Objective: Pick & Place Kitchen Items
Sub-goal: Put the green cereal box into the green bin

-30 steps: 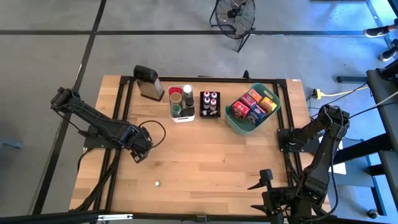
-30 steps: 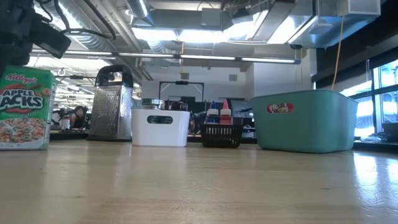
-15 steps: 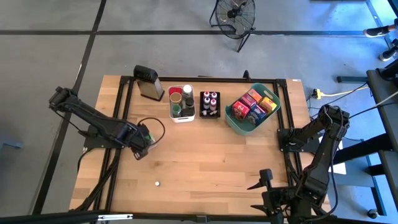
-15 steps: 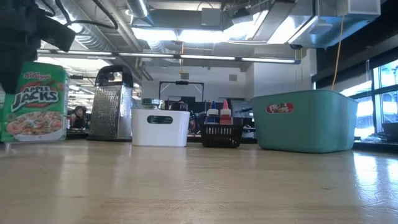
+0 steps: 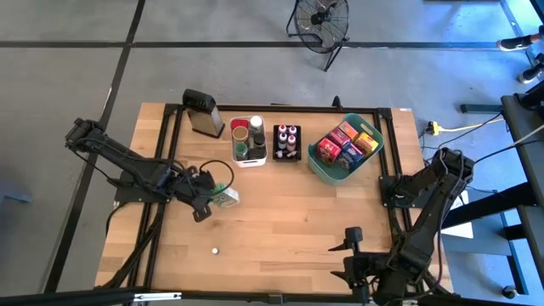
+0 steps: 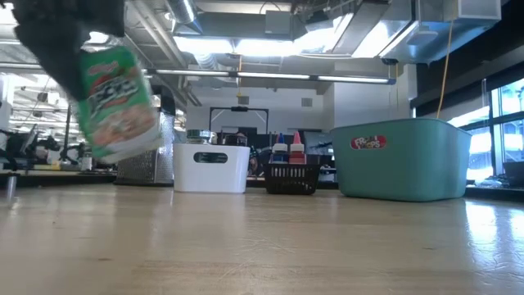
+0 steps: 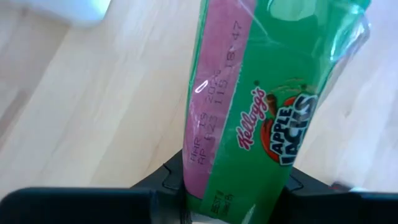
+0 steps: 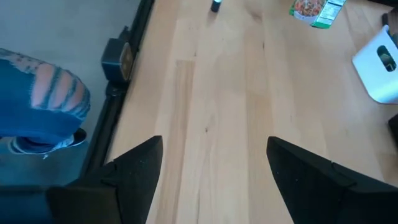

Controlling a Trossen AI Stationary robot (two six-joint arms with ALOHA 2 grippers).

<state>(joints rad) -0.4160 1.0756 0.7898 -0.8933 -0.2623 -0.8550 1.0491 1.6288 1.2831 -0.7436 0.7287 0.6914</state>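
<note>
Green cereal packet (image 5: 224, 196), Apple Jacks print, sits clamped in the left gripper (image 5: 214, 195), jaws closed onto its upper end w/ the pack sticking out ahead of them. In the low view the packet (image 6: 119, 102) hangs tilted, clear of the worktop (image 5: 289, 221); it's over the left-centre of the wood, in front of the white bin (image 5: 250, 141) w/ jars and bottles. Left wrist view shows the packet (image 7: 261, 106) close up, a pink side strip w/ a printed date code, bare boards behind.

Right gripper (image 8: 211, 168) waits at the near right edge of the worktop, jaws spread wide, nothing between them. A small item (image 5: 215, 251) lies alone on the wood near the front-left.

Back row, L to R: metal grater (image 5: 204, 113), white bin, black tray (image 5: 287, 141) w/ little capped bottles, teal basket (image 5: 344, 147) w/ red, pink, orange, yellow boxes. A person's jeans and shoe (image 8: 43, 109) show beside the worktop in the right wrist view.
</note>
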